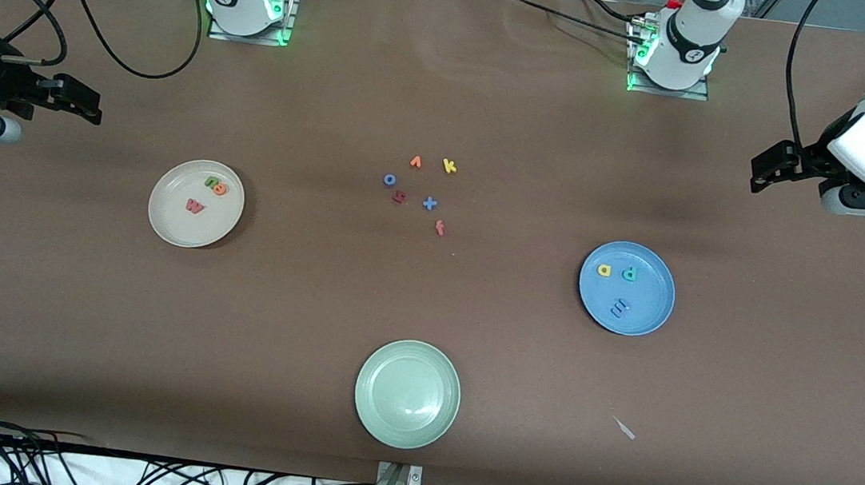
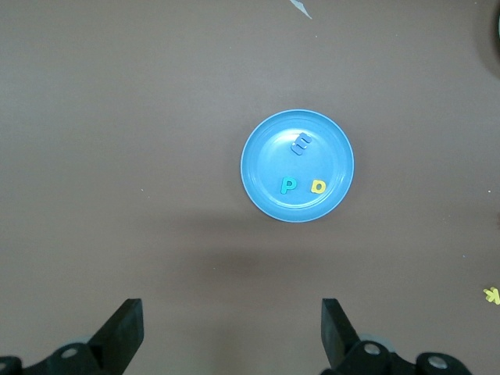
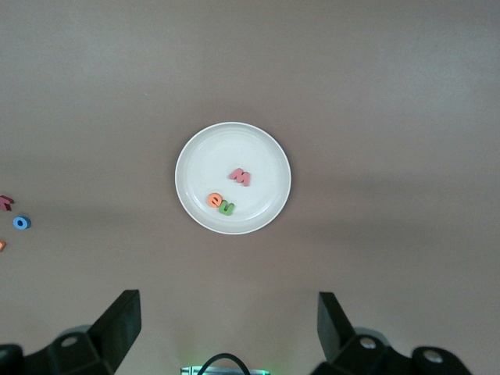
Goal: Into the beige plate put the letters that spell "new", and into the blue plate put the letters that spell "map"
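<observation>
The beige plate (image 1: 162, 218) (image 3: 201, 160) lies toward the right arm's end and holds the green "n" (image 1: 212, 182) (image 3: 226, 208), orange "e" (image 1: 220, 189) (image 3: 214, 201) and pinkish "w" (image 1: 195, 206) (image 3: 241, 176). The blue plate (image 1: 654, 318) (image 2: 264, 160) toward the left arm's end holds the yellow "a" (image 1: 604, 271) (image 2: 318, 186), teal "p" (image 1: 629, 274) (image 2: 287, 185) and blue "m" (image 1: 619, 307) (image 2: 301, 144). My left gripper (image 1: 763, 174) (image 2: 232, 328) hangs open and empty over bare table at its end. At the other end my right gripper (image 1: 85, 103) (image 3: 229, 324) is likewise open and empty.
A pale green plate (image 1: 367, 420) sits nearest the front camera, mid-table. Loose letters lie in the middle: orange "v" (image 1: 415, 162), yellow "k" (image 1: 449, 166), blue "o" (image 1: 389, 180), a red letter (image 1: 399, 197), blue "x" (image 1: 429, 204), a red-orange letter (image 1: 440, 228). A white scrap (image 1: 624, 428) lies near the front edge.
</observation>
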